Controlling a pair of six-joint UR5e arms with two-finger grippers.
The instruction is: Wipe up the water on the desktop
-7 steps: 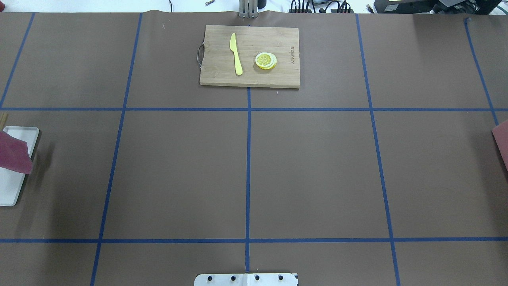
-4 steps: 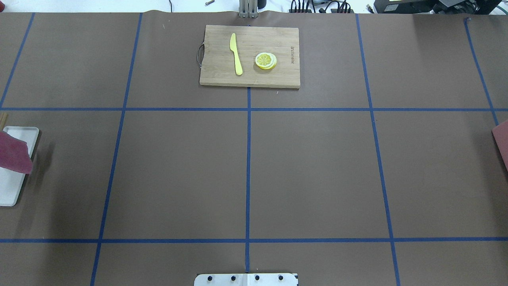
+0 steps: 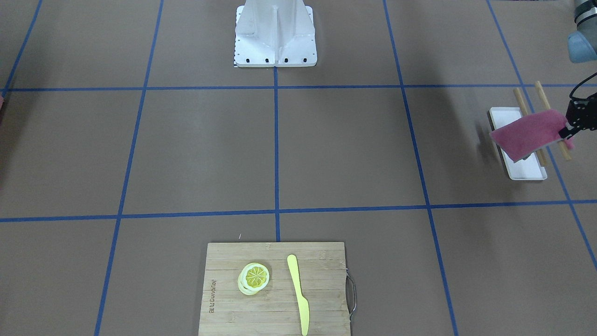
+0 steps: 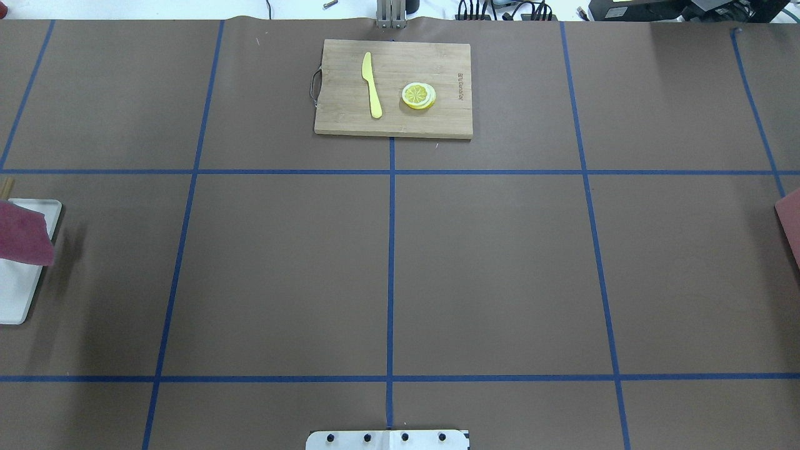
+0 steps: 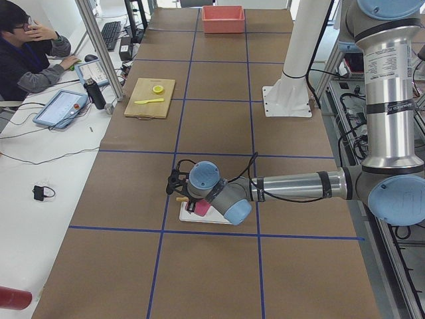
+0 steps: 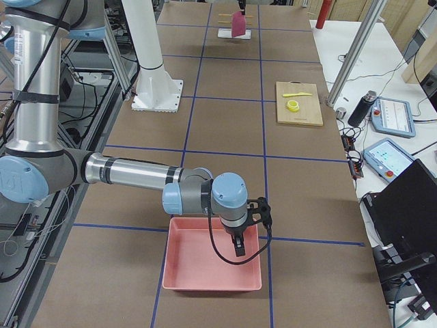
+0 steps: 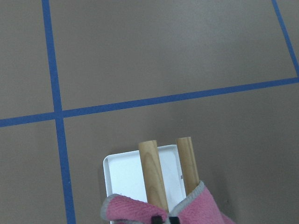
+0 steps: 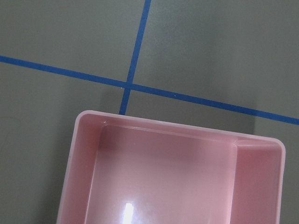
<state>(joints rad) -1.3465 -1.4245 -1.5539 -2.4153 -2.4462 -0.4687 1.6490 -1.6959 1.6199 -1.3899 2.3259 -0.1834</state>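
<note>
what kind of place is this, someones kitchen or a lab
Most likely a robotics lab, not a kitchen: a left arm and right arm are mounted at a desktop gridded with blue tape, and a person sits at a side bench with touchscreen pendants.

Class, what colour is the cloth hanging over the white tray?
The cloth is pink; it shows best in the exterior front-facing view.

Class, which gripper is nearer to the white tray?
Left. The left gripper holds the pink cloth just above the white tray; the right gripper hangs over the pink bin at the desktop's opposite end.
</note>
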